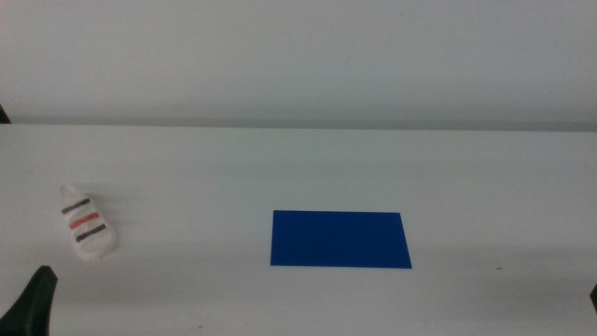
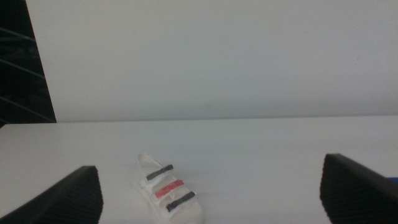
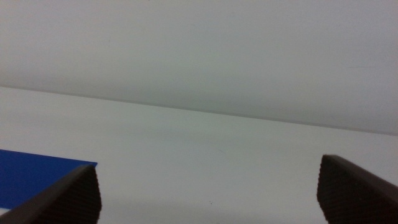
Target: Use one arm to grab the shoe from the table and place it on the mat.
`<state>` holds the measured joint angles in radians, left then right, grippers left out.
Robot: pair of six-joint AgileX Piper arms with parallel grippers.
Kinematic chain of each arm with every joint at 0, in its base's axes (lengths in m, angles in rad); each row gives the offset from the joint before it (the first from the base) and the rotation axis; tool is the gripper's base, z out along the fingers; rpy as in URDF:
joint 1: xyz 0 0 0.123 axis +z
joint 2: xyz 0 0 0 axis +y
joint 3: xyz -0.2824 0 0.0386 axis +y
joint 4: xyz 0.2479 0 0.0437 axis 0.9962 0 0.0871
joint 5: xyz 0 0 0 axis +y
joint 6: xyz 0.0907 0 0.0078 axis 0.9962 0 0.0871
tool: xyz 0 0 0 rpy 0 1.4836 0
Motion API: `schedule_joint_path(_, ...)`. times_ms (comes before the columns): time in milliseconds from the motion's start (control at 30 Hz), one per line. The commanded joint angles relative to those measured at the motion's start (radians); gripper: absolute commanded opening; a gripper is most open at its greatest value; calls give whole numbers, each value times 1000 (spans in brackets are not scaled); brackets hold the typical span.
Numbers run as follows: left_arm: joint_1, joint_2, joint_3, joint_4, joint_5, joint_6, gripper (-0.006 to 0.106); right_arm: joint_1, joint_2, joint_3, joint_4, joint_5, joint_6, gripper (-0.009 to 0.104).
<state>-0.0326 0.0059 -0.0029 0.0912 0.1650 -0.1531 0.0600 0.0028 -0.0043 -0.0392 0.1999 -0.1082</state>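
Note:
The small white shoe (image 1: 89, 224), with two dark straps and one red strap, lies on the white table (image 1: 280, 159) at the left. The deep-blue mat (image 1: 340, 239) lies flat near the middle, well to the right of the shoe. My left gripper (image 1: 33, 303) shows at the bottom left corner, a little in front of the shoe. In the left wrist view the left gripper (image 2: 211, 186) is open and empty, with the shoe (image 2: 168, 193) on the table between and beyond its jaws. My right gripper (image 3: 208, 186) is open and empty, with a corner of the mat (image 3: 31, 174) beside one jaw.
A pale wall rises behind the table's far edge (image 1: 298, 123). A dark area (image 2: 25, 68) lies beyond the table's left end in the left wrist view. Bare table lies between the shoe and the mat.

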Motion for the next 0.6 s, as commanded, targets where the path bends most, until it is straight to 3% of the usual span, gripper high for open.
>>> schedule_joint_path(0,-9,38,-55,-5,14,-3,94,0,-38,43,-3,-7,0,93)
schedule_joint_path(233,-27,577,-600,-2,547,-22,94,0,-38,43,-3,-7,0,93)
schedule_joint_path(333,-27,798,-783,11,724,-153,94,0,-38,43,-3,-7,0,93)
schedule_joint_path(467,-27,1090,-963,23,838,-323,94,0,-38,43,-3,-7,0,93)
schedule_joint_path(567,-27,1272,-1064,23,853,-353,94,0,-38,43,-3,-7,0,93)
